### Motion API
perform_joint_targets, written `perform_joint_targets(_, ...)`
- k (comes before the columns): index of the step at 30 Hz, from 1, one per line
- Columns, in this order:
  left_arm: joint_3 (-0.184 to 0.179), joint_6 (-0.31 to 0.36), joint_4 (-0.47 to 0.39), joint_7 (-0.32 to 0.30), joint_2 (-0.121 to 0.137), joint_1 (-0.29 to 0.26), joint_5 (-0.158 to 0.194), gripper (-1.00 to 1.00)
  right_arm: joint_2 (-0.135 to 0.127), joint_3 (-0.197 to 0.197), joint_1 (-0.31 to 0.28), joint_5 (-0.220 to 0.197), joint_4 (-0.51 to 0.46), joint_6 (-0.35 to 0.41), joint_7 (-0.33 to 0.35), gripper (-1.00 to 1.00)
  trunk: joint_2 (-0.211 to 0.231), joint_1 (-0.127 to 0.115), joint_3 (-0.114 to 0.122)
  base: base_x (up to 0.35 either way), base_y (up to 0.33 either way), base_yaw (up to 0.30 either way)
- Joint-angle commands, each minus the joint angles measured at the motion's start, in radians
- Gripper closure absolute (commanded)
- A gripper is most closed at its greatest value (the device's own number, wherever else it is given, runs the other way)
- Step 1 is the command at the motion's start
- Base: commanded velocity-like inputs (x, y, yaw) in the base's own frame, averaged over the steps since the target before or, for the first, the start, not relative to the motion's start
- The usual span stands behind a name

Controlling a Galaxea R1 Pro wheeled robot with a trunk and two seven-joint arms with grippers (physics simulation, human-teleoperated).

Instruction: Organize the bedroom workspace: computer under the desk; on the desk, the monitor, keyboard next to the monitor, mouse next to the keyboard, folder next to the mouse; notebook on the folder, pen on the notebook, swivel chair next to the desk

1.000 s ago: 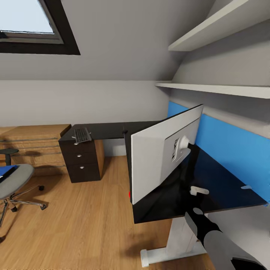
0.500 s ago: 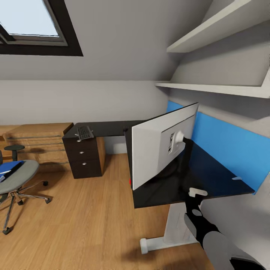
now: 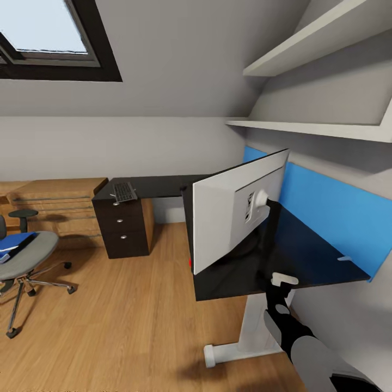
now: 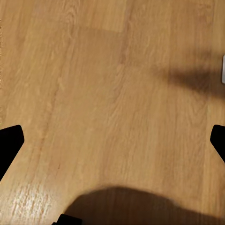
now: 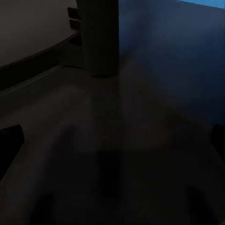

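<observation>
The monitor [image 3: 239, 209] stands on the near wing of the L-shaped black counter [image 3: 305, 261], its silver-white back showing. The keyboard [image 3: 123, 191] lies at the counter's far-left end, above the drawer unit [image 3: 124, 228]. The blue folder [image 3: 16, 240] rests on the swivel chair [image 3: 24, 256]. The right claw [image 3: 284, 281] hovers at the counter's near edge, fingers spread; the left claw [image 4: 112, 145] gapes over the wooden floor [image 4: 112, 93].

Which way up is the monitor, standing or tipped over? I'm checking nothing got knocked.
Standing upright. In the head view the monitor is on the desk, its silver-white back facing the camera.
</observation>
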Motion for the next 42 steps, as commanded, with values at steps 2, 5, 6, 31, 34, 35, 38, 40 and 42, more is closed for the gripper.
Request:
perform_joint_targets(2,0.003,-0.003,0.001,0.0,-0.001,-0.001,0.002,-1.0,0.001,-0.003,-0.001,-0.002,0.001,-0.006,0.0,-1.0,0.0,0.0,-0.002,-0.002,0.0,0.116)
perform_joint_targets(5,0.003,-0.003,0.001,0.0,-0.001,-0.001,0.002,-1.0,0.0,-0.005,-0.001,-0.002,0.0,-0.008,0.0,-1.0,0.0,0.0,-0.005,-0.001,0.0,0.141)
perform_joint_targets(6,0.003,-0.003,0.001,0.0,-0.001,-0.001,0.002,-1.0,0.0,-0.006,-0.001,-0.003,0.0,-0.008,0.0,-1.0,0.0,0.0,-0.006,-0.001,0.0,0.153)
perform_joint_targets(31,0.002,-0.002,0.001,0.0,-0.001,-0.001,0.002,-1.0,0.0,-0.009,-0.001,-0.001,0.001,-0.019,-0.001,-1.0,0.0,0.0,-0.011,0.0,-0.003,0.031)
perform_joint_targets(34,0.003,-0.002,0.001,0.0,-0.001,-0.001,0.002,-1.0,0.0,-0.009,-0.001,0.0,0.002,-0.02,-0.001,-1.0,0.0,0.0,-0.011,0.0,-0.157,0.0)
perform_joint_targets(35,0.003,-0.002,0.001,0.0,-0.001,-0.001,0.002,-1.0,0.0,-0.009,-0.001,0.0,0.002,-0.02,-0.001,-1.0,0.0,0.0,-0.011,0.0,-0.211,0.0)
perform_joint_targets(38,0.003,-0.002,0.001,0.0,-0.001,-0.001,0.002,-1.0,0.001,-0.009,-0.001,-0.001,0.002,-0.02,0.0,-1.0,0.0,0.0,-0.011,0.0,-0.253,0.0)
perform_joint_targets(40,0.003,-0.002,0.001,0.0,-0.001,-0.001,0.002,-1.0,0.001,-0.008,-0.001,-0.001,0.003,-0.02,0.0,-1.0,0.0,0.0,-0.011,0.0,-0.287,0.015)
perform_joint_targets(42,0.003,-0.002,0.001,0.0,-0.001,-0.001,0.002,-1.0,0.001,-0.008,-0.001,-0.001,0.003,-0.019,-0.001,-1.0,0.0,0.0,-0.012,0.0,-0.263,0.095)
